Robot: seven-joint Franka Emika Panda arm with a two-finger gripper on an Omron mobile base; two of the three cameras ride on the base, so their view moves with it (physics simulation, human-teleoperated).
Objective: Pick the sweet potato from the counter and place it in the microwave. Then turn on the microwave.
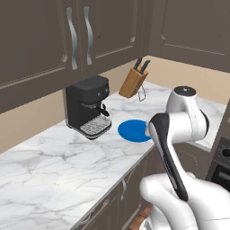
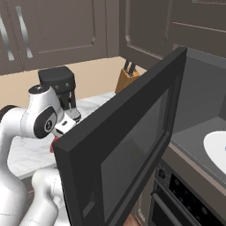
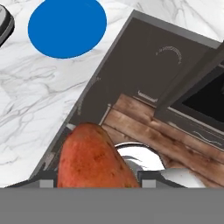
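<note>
In the hand view the reddish-orange sweet potato (image 3: 94,159) sits between the jaws of my gripper (image 3: 97,183), which is shut on it, held in the air over the counter's front edge (image 3: 26,109). From the right base view a bit of the sweet potato (image 2: 54,144) peeks out beside the gripper (image 2: 62,129), just left of the microwave's open dark glass door (image 2: 123,150). The microwave cavity with its white turntable (image 2: 216,148) lies at the far right. My arm hides the gripper in the left base view.
On the marble counter (image 1: 54,170) lie a round blue plate (image 1: 134,130), a black coffee machine (image 1: 87,105) and a wooden knife block (image 1: 132,83). The oven (image 2: 185,203) sits under the microwave. Dark cabinet fronts (image 3: 144,65) and wooden floor (image 3: 153,127) are below my hand.
</note>
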